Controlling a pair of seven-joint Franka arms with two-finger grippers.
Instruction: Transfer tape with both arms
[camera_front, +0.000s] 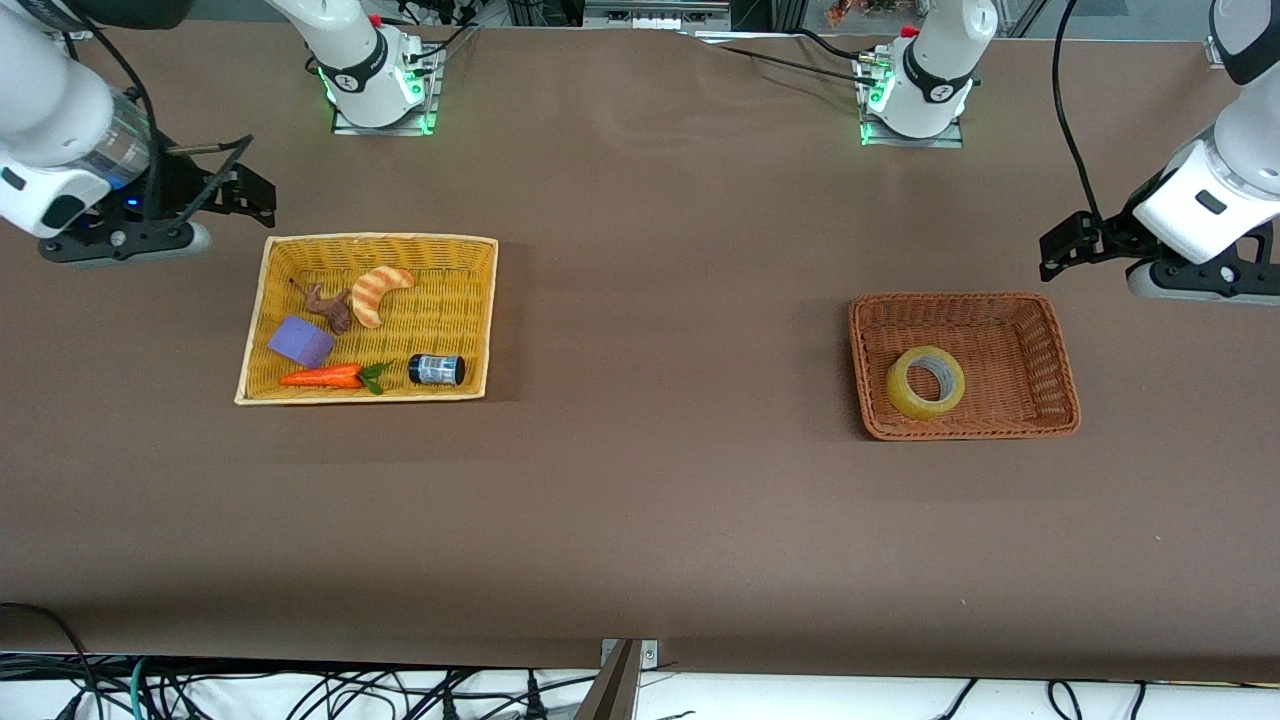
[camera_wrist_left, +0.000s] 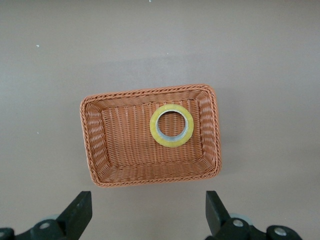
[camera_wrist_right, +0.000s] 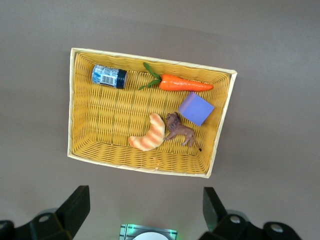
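The tape (camera_front: 905, 400), a yellowish translucent ring, lies flat in a brown wicker basket (camera_front: 950, 298) toward the left arm's end of the table. In the left wrist view the tape (camera_wrist_left: 154, 126) sits close to one short wall of the basket (camera_wrist_left: 150, 181). My left gripper (camera_front: 1065, 245) hangs open over bare table beside that basket, with nothing between its fingers (camera_wrist_left: 148, 205). My right gripper (camera_front: 240, 190) hangs open and empty over the table beside the yellow basket (camera_front: 487, 300); it is also seen in the right wrist view (camera_wrist_right: 144, 200).
The yellow basket (camera_wrist_right: 70, 100) holds a croissant (camera_front: 380, 292), a toy lion (camera_front: 330, 305), a purple block (camera_front: 300, 342), a carrot (camera_front: 325, 377) and a small dark jar (camera_front: 436, 369). Brown table stretches between the two baskets. The arm bases stand along the table edge farthest from the front camera.
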